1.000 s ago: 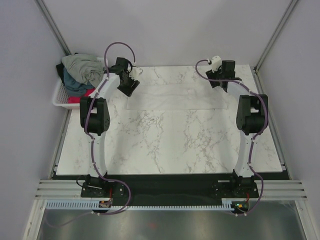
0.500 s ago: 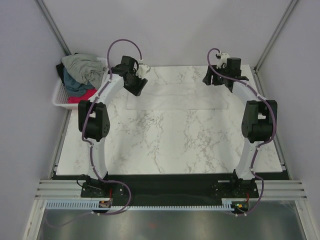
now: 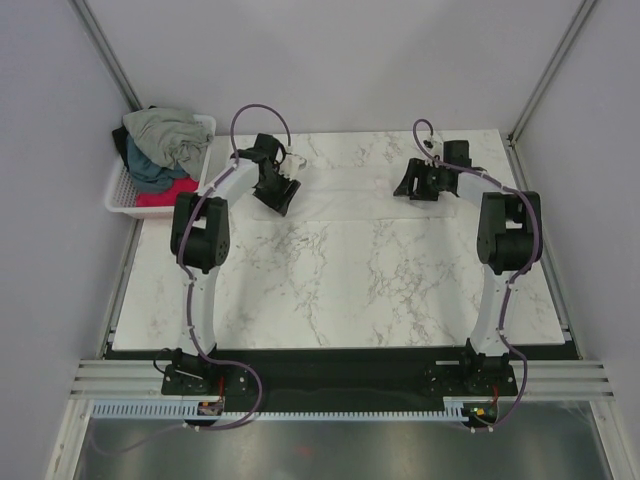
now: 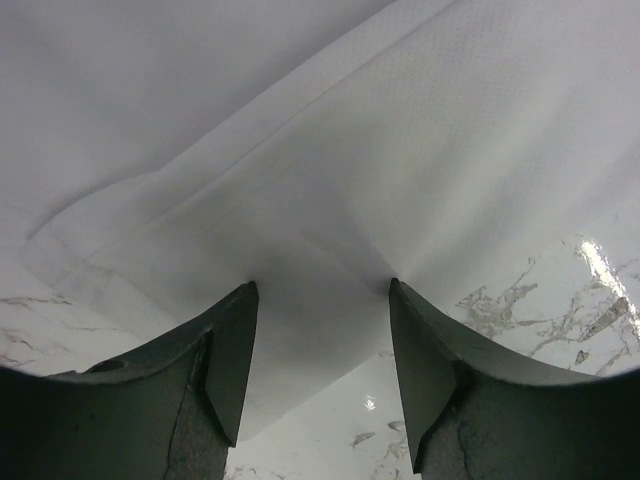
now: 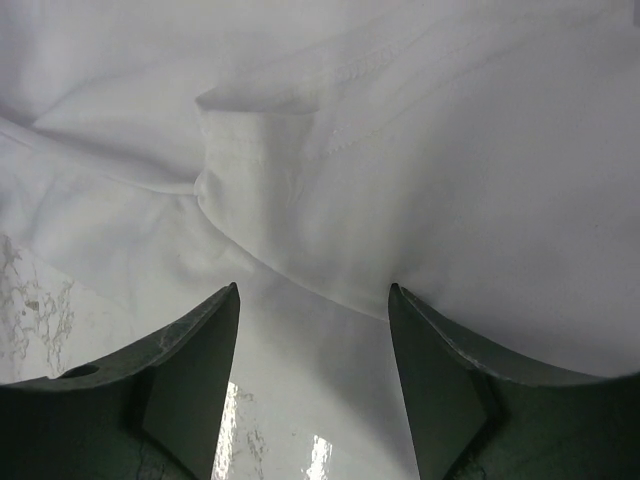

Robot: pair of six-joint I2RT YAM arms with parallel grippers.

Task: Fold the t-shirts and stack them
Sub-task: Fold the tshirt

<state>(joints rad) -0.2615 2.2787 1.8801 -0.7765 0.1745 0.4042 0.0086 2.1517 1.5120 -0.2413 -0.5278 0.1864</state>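
1. Marble table point(image 3: 340, 290): a white t-shirt point(image 3: 345, 200) lies flat on its far half.
2. The basket point(image 3: 120, 197), far left, holds the other t-shirts point(image 3: 165, 140).
3. The left gripper point(image 4: 321, 285) and right gripper point(image 5: 313, 288) both gape empty over the white shirt's edge, possibly touching it.

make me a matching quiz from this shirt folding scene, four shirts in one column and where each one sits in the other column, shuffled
Things
1. white t-shirt
2. grey-green t-shirt
3. red-pink t-shirt
4. dark teal t-shirt

Places
A. on top of the pile in the basket
B. spread flat on the far part of the marble table
C. near side of the basket, beneath the dark teal one
D. middle of the pile, under the grey-green one

Pairs: 1-B, 2-A, 3-C, 4-D
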